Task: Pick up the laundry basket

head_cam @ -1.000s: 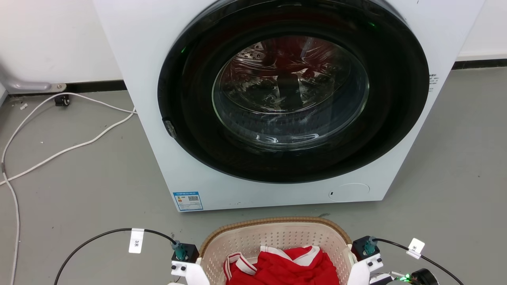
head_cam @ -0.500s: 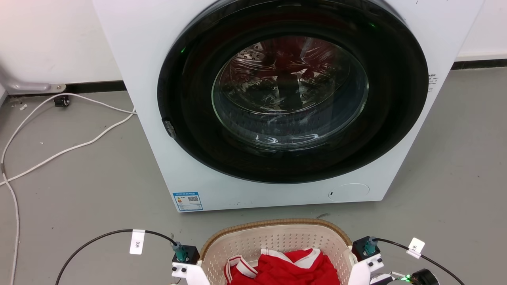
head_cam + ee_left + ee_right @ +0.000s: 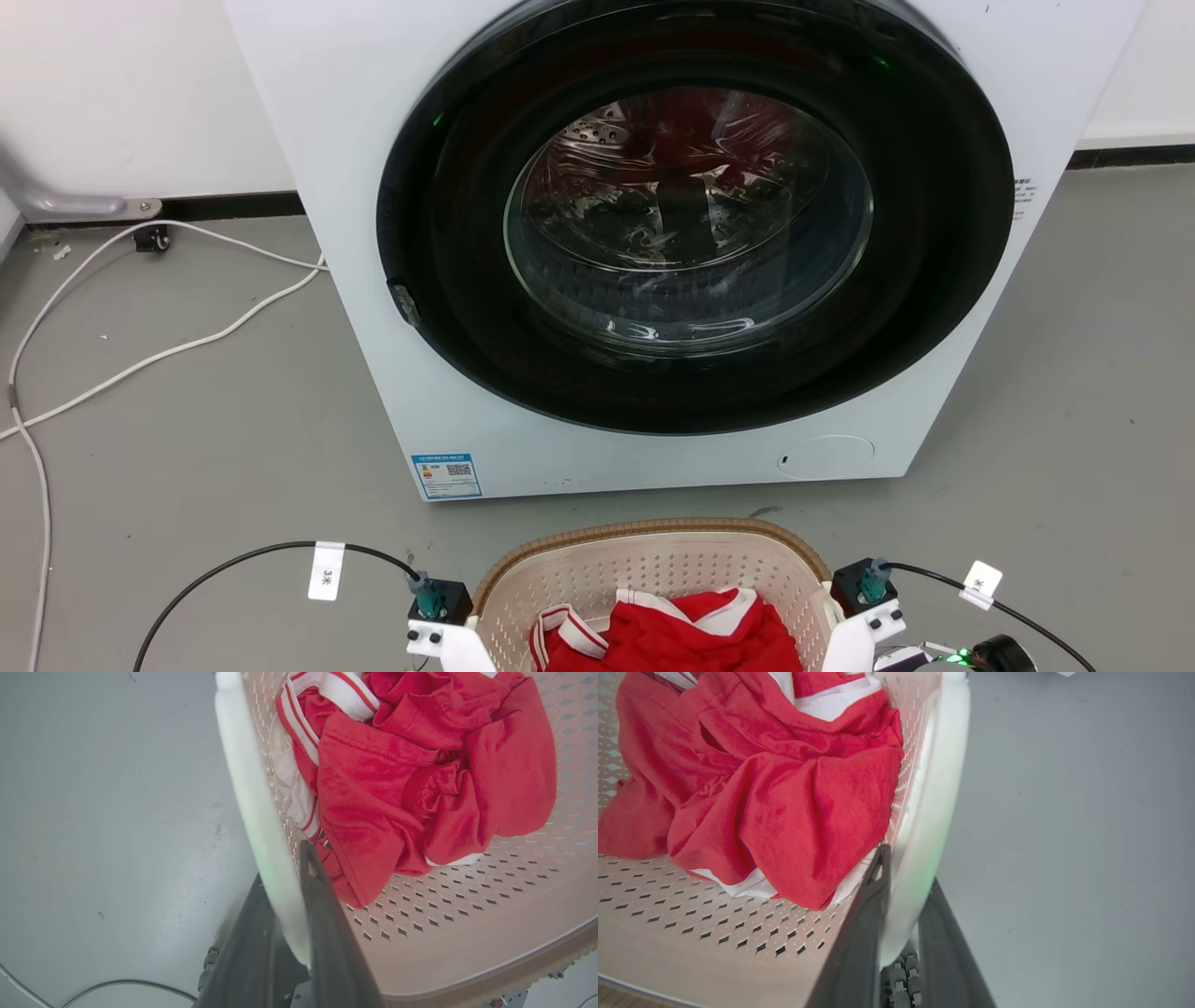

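Observation:
The laundry basket point(image 3: 653, 546), cream perforated plastic with a tan woven rim, sits at the bottom centre of the head view, just in front of the washer. A crumpled red and white garment point(image 3: 672, 635) lies inside it. In the left wrist view my left gripper point(image 3: 282, 863) is shut on the basket's white loop handle point(image 3: 252, 793), one dark finger on each side. My right gripper point(image 3: 908, 865) is shut the same way on the opposite white handle point(image 3: 934, 788). Whether the basket touches the floor cannot be told.
A white front-loading washer point(image 3: 355, 187) with a closed round dark door point(image 3: 691, 215) stands right behind the basket. White cables point(image 3: 168, 350) trail over the grey floor at the left. Black cables point(image 3: 233, 560) run from my wrists on both sides.
The whole head picture has shifted slightly, so the camera moved. The basket sits a touch lower in view. Both grips on the handles look unchanged.

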